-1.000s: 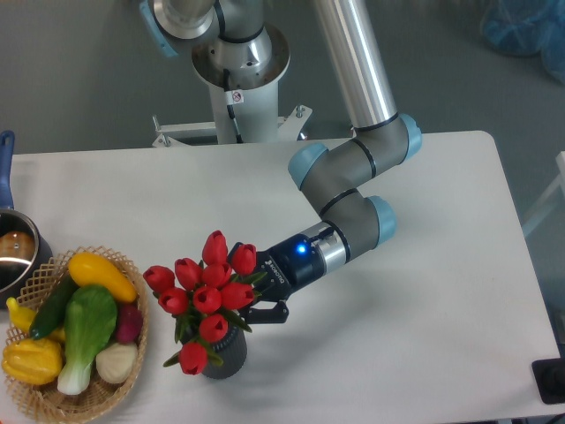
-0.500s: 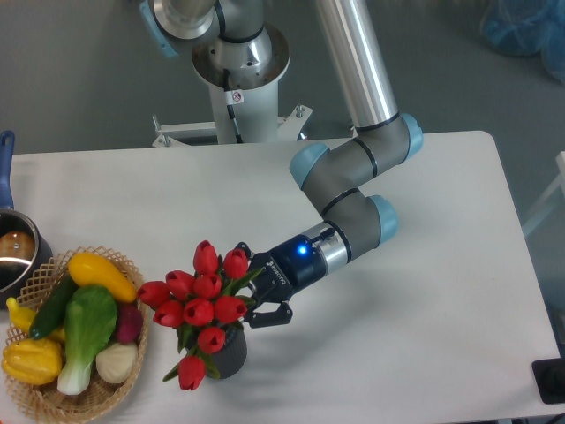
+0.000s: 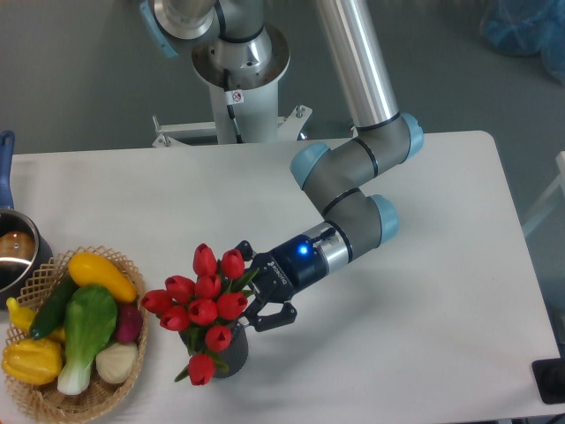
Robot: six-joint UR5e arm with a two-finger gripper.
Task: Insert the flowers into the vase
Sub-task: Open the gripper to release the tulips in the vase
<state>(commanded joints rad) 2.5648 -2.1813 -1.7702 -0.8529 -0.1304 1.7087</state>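
Fixed camera, looking down on a white table; we list what stands there

Item, the flowers: a bunch of red tulip buds on green stems and leaves. The heads fan out above and to the left of the vase, with one bud drooping low at the front. We judge the stems to run down into the vase mouth, though the blooms hide the mouth itself, so we cannot confirm how deep they sit.

Item, the vase: small, dark grey, upright near the table's front edge, mostly covered by the bunch; only its right flank shows.

Item, the gripper: carried on the grey arm, which reaches in from the upper right. The dark fingers sit just right of the bunch, at stem height above the vase rim. We cannot tell whether the jaws pinch the stems or have parted from them; leaves and buds cover the contact.

Relation that matters: the bunch lies directly to the left of the jaws, its long axis close to vertical and roughly in line with the vase. In our judgement insertion is nearly complete, and what remains is a release and a retreat toward the upper right, away from the stems.

Item, a wicker basket of vegetables at the left edge, well apart from the vase.

Item, a metal pot behind the basket, partly cut off
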